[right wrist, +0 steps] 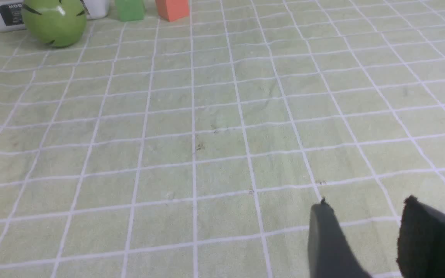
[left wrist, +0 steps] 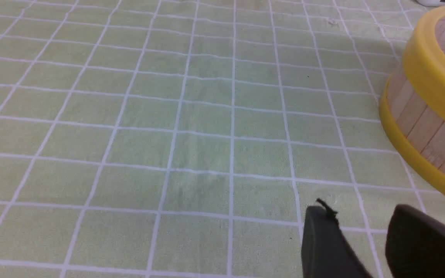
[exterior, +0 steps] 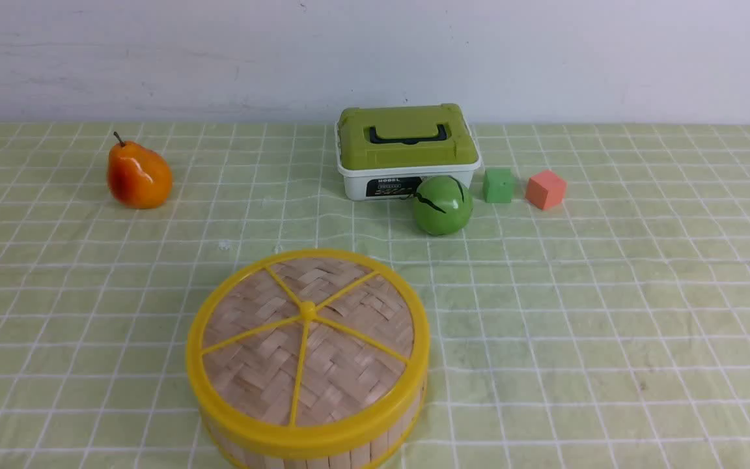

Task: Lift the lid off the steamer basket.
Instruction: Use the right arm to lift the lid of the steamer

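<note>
The lid (exterior: 308,342), a woven-bamboo disc with a yellow rim, spokes and small centre knob, sits closed on the steamer basket (exterior: 342,456) at the near middle of the table. Only a strip of the basket's bamboo-slat wall shows. In the left wrist view the lid's rim (left wrist: 435,77) and the basket's wall (left wrist: 423,127) show close by. My left gripper (left wrist: 357,216) is open and empty, low over the cloth beside the basket. My right gripper (right wrist: 365,208) is open and empty over bare cloth. Neither gripper shows in the front view.
A white box with an olive-green handled top (exterior: 407,151) stands at the back middle, a green round fruit (exterior: 443,204) in front of it. A green cube (exterior: 499,185) and a salmon cube (exterior: 545,189) lie to its right. An orange pear (exterior: 138,174) lies at the back left.
</note>
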Available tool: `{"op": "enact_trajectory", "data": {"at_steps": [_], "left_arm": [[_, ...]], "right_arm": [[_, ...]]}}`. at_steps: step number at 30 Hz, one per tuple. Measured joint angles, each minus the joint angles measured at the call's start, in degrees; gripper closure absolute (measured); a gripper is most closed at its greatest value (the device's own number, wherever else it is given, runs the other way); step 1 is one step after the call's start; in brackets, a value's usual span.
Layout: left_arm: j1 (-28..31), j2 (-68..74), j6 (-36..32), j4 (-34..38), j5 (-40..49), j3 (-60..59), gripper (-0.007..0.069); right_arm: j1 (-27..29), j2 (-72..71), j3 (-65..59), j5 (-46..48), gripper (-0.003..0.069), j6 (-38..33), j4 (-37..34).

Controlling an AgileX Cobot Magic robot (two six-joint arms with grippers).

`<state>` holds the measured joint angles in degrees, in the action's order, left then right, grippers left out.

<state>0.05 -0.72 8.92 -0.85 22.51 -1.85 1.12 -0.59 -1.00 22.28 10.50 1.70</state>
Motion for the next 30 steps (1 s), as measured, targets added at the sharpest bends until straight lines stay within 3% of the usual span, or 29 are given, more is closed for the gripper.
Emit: {"op": "enact_trajectory", "data": {"at_steps": [30], "left_arm": [[0.0, 0.0, 0.0, 0.0, 0.0, 0.0, 0.0386]], "right_arm": [[0.0, 0.0, 0.0, 0.0, 0.0418, 0.0, 0.87]]}}
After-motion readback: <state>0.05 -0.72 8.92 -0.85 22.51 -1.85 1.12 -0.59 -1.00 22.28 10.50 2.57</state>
